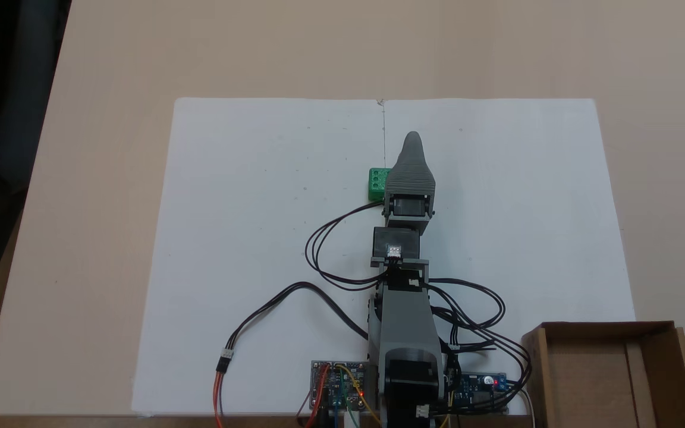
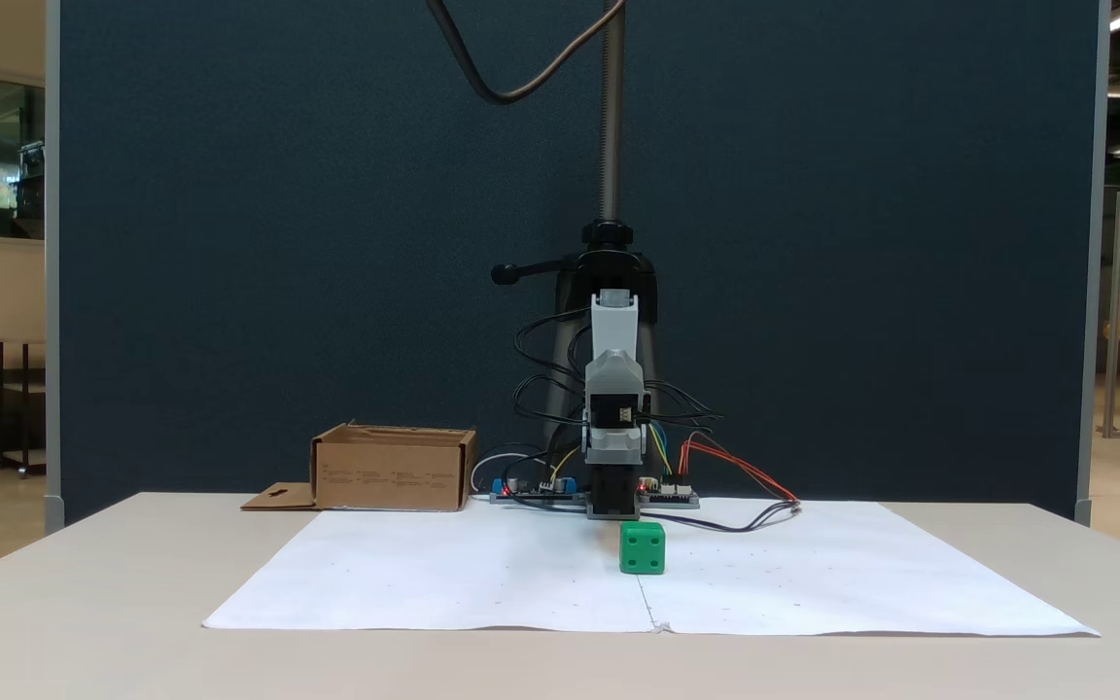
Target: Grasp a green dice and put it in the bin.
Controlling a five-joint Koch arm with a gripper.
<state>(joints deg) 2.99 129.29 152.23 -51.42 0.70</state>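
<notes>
The green dice (image 1: 378,183) lies on the white paper, just left of my gripper's wide base in a fixed view from above. From the front, the green dice (image 2: 643,547) rests on the paper below the arm and a little to its right. My gripper (image 1: 412,139) points away from the arm's base, and a single tapered grey jaw shows, with the other hidden beneath it. Seen end-on, the gripper (image 2: 614,374) hangs well above the table and nothing shows between its jaws. The brown cardboard bin (image 1: 610,333) stands beside the arm's base, at the left in the front view (image 2: 393,472).
White paper (image 1: 247,238) covers the middle of the beige table (image 1: 110,71). Black cables (image 1: 319,249) loop out from the arm, and circuit boards (image 1: 338,383) lie at its base. A camera stand (image 2: 609,146) rises behind the arm before a dark partition.
</notes>
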